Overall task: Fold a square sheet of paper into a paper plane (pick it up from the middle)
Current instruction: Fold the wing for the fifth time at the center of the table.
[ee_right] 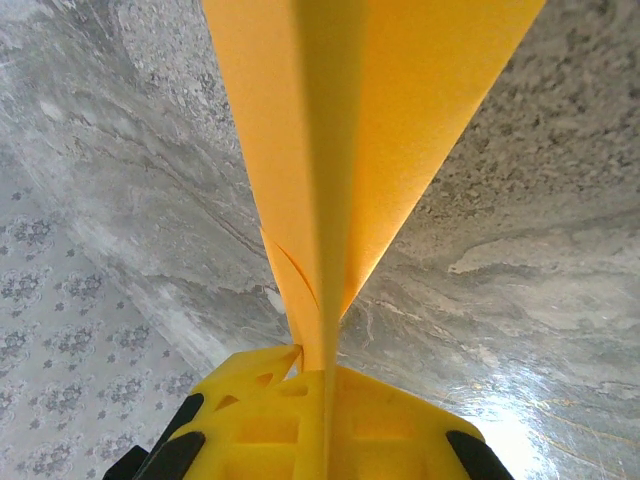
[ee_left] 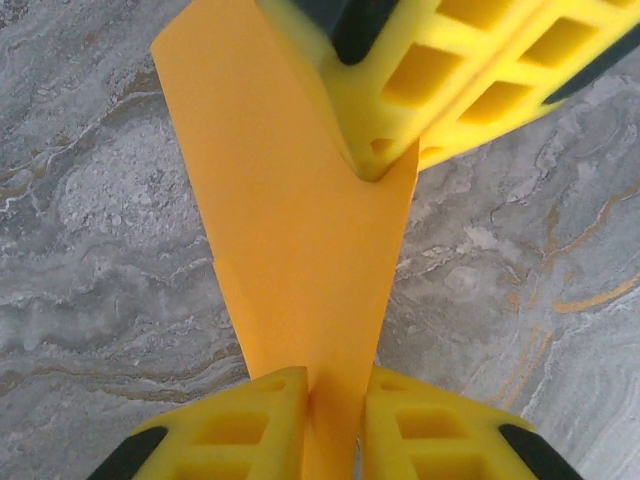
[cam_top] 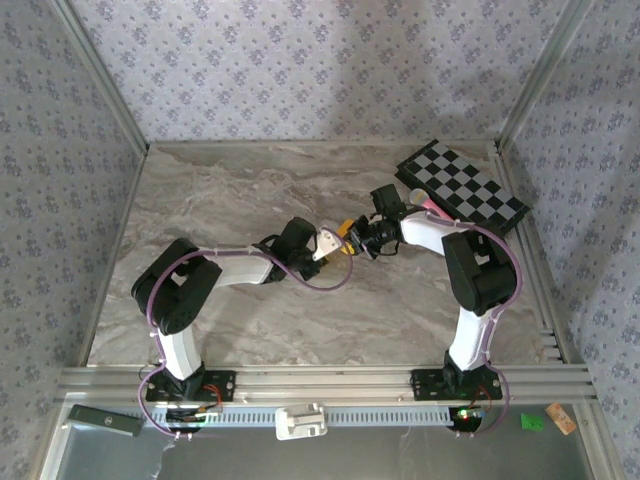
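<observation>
Marble-look table (cam_top: pixel 250 330) below us, flowered wallpaper (cam_top: pixel 300 60) all round, and we've got the paper (ee_left: pixel 300 250) strung between both grippers, apparently clear of the table. It's folded into a narrow orange strip with a crease down the centre.

Left gripper (ee_left: pixel 335 405): fingers narrow, the paper's near end sandwiched between them. Right gripper (ee_right: pixel 325 372): fingers clamped tight on the other end, the sheet fanning out from its fingertips. From the left wrist we see those same fingers pinching the paper just beyond ours, at a notch in its edge.

How will it handle? We judge it very light, thin and floppy across its width, stiff only along the crease. It'll slide through smooth pads if a pinch slackens, and it'll wrinkle or tear if the arms pull or twist against each other. The best hold is on the crease, deep between the fingertips, where the layers stack. The loose flaps either side of the fingers would just buckle.

What can't we read? From above, the wrists cover nearly all of the paper. Both ends are buried between fingers, the wide end runs out of the right wrist picture, and we can't count layers or tell whether a nose is formed. Beyond the right gripper lies a checkered board (cam_top: pixel 462 185), with something pink at its near edge, too small to name.
</observation>
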Robot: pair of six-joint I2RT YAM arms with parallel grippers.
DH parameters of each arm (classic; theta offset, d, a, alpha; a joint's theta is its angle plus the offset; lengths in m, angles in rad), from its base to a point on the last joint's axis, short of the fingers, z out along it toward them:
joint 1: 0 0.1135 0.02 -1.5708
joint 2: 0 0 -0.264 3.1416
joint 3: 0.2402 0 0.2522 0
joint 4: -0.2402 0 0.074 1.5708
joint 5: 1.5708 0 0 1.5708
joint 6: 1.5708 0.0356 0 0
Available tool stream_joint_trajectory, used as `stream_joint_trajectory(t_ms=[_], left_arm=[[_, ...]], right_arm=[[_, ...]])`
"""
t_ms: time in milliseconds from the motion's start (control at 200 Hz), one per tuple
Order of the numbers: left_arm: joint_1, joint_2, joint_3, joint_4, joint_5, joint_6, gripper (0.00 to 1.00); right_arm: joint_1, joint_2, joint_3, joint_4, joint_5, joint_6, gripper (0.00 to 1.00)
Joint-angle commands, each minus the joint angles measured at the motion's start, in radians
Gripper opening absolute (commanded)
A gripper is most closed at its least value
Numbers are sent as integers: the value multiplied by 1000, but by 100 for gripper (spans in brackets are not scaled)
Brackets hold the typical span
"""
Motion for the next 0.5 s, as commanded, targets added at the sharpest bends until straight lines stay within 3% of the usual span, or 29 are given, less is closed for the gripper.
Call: stream_joint_trajectory(t_ms=[0, 175, 355, 495], left_arm=[[-7, -1, 34, -25, 27, 17, 17], [-6, 13, 46, -40, 46, 9, 13], [-6, 21, 46, -50, 65, -1, 11], [-7, 25, 41, -57, 79, -6, 10]], right_arm=[[-6, -4, 33, -44, -21, -14, 4], [-3, 8, 46, -66, -19, -25, 9], [-2, 15, 55, -96, -6, -43, 23], [0, 30, 61, -110, -7, -51, 26]])
